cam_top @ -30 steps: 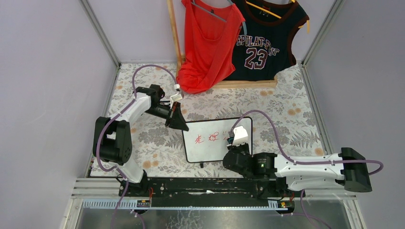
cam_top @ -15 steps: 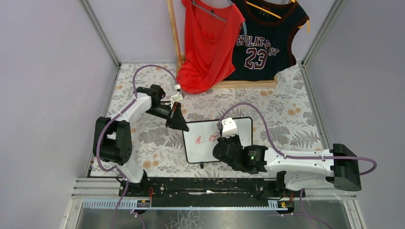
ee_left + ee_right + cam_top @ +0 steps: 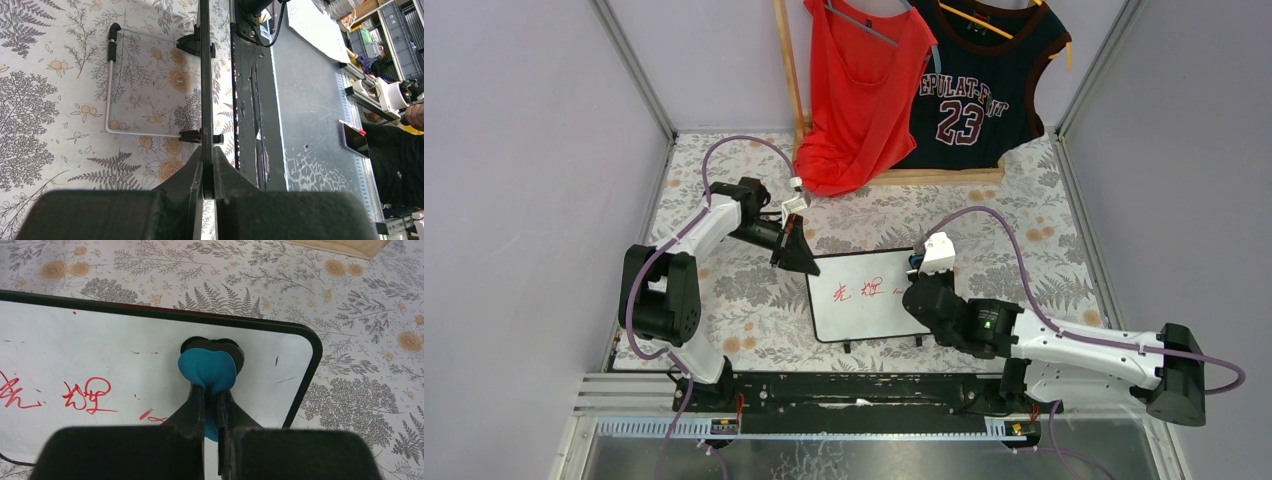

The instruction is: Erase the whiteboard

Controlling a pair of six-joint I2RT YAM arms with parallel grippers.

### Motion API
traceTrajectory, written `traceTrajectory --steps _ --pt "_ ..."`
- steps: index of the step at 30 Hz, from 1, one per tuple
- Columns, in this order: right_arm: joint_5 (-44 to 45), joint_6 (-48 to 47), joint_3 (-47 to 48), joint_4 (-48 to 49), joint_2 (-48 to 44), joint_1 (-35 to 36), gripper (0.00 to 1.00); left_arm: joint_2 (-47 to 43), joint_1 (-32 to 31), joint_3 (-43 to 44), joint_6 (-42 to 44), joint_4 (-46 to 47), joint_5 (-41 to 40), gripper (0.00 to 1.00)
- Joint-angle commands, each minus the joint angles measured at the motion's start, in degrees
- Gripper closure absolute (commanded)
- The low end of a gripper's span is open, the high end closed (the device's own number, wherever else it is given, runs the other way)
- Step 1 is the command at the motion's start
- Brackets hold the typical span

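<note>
The whiteboard (image 3: 864, 315) stands propped on the flowered table, black-framed, with red characters (image 3: 859, 292) on its left half. My left gripper (image 3: 796, 256) is shut on the board's upper left corner; in the left wrist view the board's black edge (image 3: 205, 75) runs straight up from between my left gripper (image 3: 208, 167). My right gripper (image 3: 921, 278) is shut on a blue eraser (image 3: 207, 369) pressed on the whiteboard (image 3: 100, 345) near its upper right corner. Red characters (image 3: 85, 395) and a short red stroke (image 3: 150, 415) lie left of my right gripper (image 3: 211, 390).
A wooden rack with a red top (image 3: 859, 90) and a black numbered jersey (image 3: 974, 80) stands at the back. The board's wire stand (image 3: 107, 85) rests on the tablecloth behind it. A black rail (image 3: 854, 390) runs along the near edge; enclosure walls close both sides.
My right gripper swept left across the board with the eraser, then back right to the upper right corner. The left gripper has kept its hold and place.
</note>
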Motion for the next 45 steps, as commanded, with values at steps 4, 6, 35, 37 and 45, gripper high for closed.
traceTrajectory --steps 4,6,35,37,45 --pt "-3.0 0.1 0.3 4.4 5.3 0.5 1.00 -0.6 -1.1 -0.5 2.6 0.0 -3.9 1.00" --pt "-3.0 0.5 1.2 6.1 7.6 2.6 1.00 -0.5 -1.1 -0.6 2.5 0.0 -3.9 1.00" --pt "6.0 18.1 -5.6 -13.3 -3.7 8.2 1.00 0.1 -1.3 -0.1 2.3 0.0 -3.9 1.00" --pt "4.9 16.3 -5.1 -10.2 -2.0 8.2 1.00 0.1 -1.3 -0.1 2.3 -0.1 -3.9 1.00" --pt "-1.1 9.3 1.2 3.7 13.4 10.2 1.00 0.2 -1.3 -0.1 2.1 0.0 -4.2 1.00"
